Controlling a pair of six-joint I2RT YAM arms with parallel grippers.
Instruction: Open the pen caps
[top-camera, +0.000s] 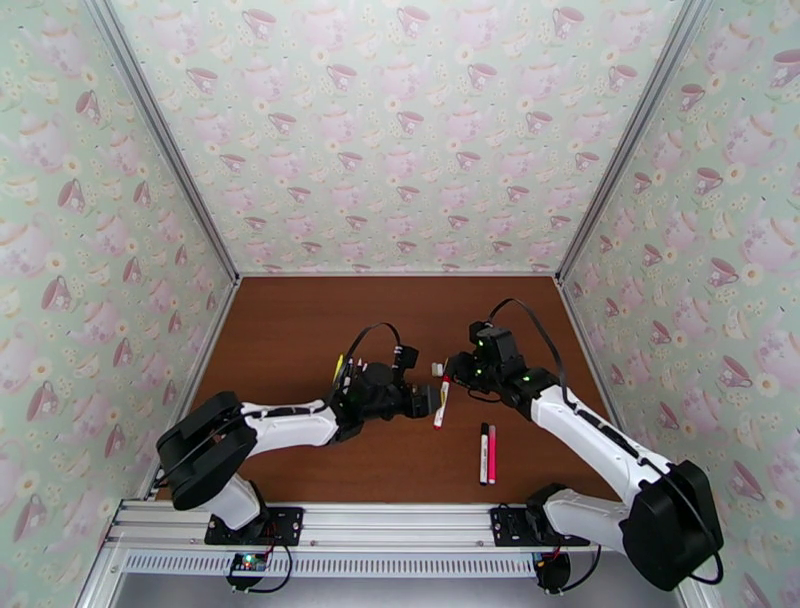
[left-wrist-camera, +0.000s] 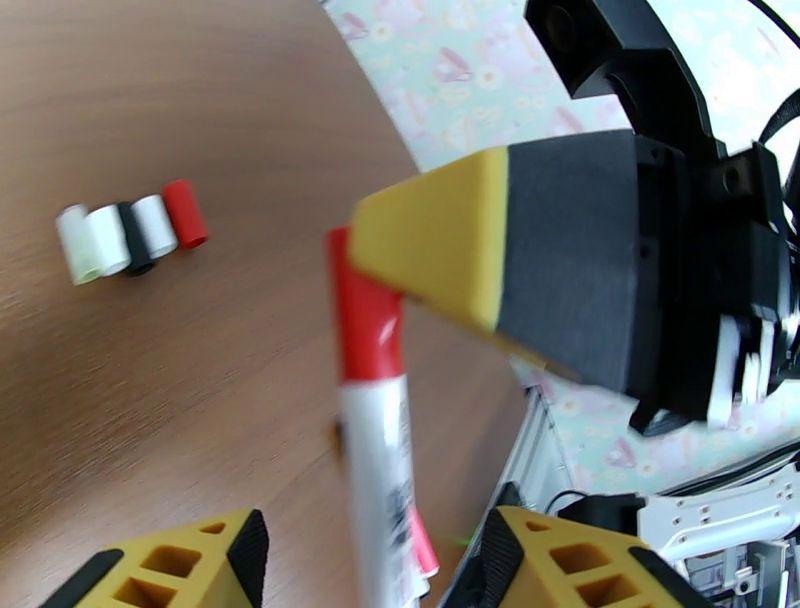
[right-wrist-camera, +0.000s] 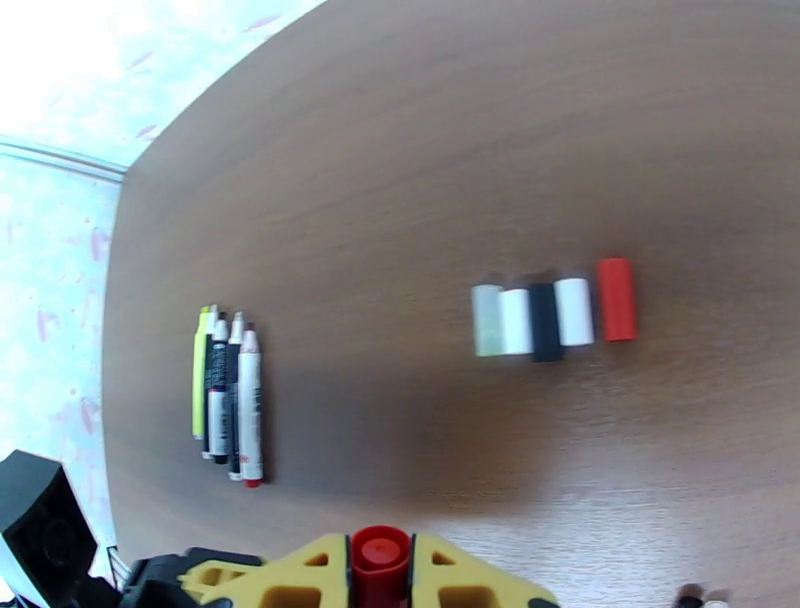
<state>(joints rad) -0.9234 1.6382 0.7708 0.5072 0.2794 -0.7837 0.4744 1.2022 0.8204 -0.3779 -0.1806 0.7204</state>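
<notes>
Pen cap (right-wrist-camera: 381, 560), red, was clamped in the right fingers (right-wrist-camera: 310, 578) — left fingers (left-wrist-camera: 215, 555) stood open around the pen (left-wrist-camera: 378, 450); they needed to clamp its barrel before any straight pull.

The right claw (right-wrist-camera: 381, 572) pinches a red cap (right-wrist-camera: 381, 548) between its yellow fingers. On the brown tabletop (right-wrist-camera: 400, 180) five loose caps (right-wrist-camera: 553, 315) lie touching in a row, with a bunch of pens (right-wrist-camera: 228, 395) well apart to their left
</notes>
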